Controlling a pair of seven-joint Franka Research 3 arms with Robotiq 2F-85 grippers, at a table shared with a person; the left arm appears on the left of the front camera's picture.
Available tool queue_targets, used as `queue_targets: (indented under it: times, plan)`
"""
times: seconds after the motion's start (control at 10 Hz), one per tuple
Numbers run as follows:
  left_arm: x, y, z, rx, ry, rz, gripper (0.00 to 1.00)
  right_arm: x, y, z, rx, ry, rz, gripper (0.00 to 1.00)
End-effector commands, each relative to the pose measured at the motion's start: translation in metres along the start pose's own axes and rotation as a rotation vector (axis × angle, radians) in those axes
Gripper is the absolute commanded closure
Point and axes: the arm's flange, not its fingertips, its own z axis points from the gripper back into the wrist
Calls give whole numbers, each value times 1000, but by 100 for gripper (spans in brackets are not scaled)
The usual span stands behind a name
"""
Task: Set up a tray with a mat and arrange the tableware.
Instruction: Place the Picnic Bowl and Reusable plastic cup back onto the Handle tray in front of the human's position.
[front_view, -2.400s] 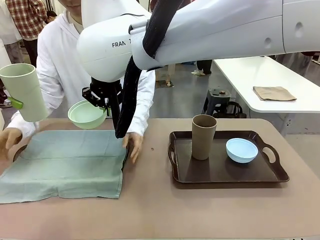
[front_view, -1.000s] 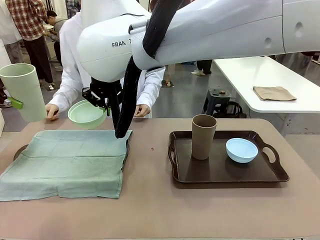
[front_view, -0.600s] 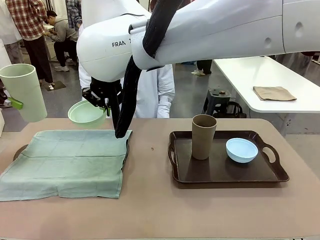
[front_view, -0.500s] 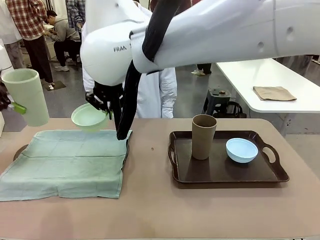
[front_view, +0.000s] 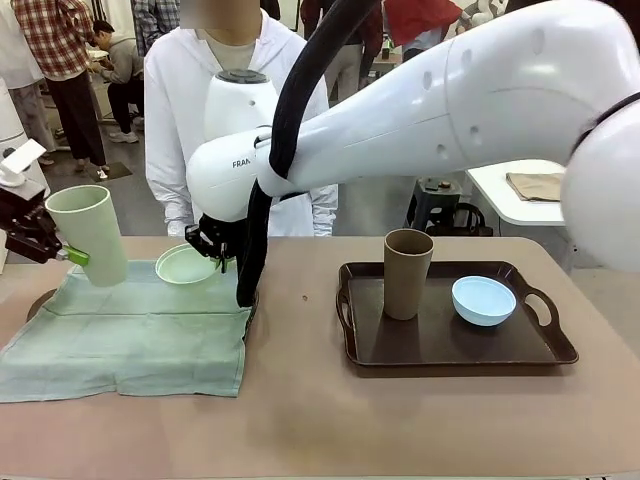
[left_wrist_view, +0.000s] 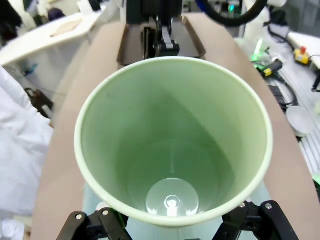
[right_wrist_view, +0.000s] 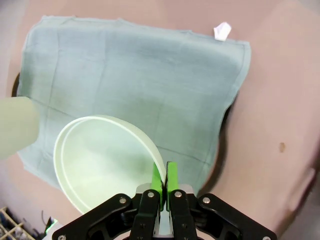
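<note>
Right now your left gripper (left_wrist_view: 170, 222) is clamped around the pale green tumbler (front_view: 88, 232), holding it slightly tilted above the left end of the green mat (front_view: 140, 335). Your right gripper (right_wrist_view: 164, 182) pinches the rim of the mint green bowl (front_view: 186, 265) low at the mat's far edge. The brown tumbler (front_view: 407, 272) stands upright on the brown tray (front_view: 440, 355) at the right of the table (front_view: 400, 420), with the light blue bowl (front_view: 483, 300) just beside it on that tray
</note>
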Motion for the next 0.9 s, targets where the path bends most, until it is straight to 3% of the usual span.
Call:
queue_targets:
  times: [0.0,0.1,0.8]
  plan:
    - [-1,7,-3,22,-61,5,16,7,5,1,-7,3,14,96]
    - [5,4,4,23,-58,50,16,0,0,0,0,0,0,96]
    - [-27,14,-24,0,35,35,16,12,-7,-36,13,54,0,96]
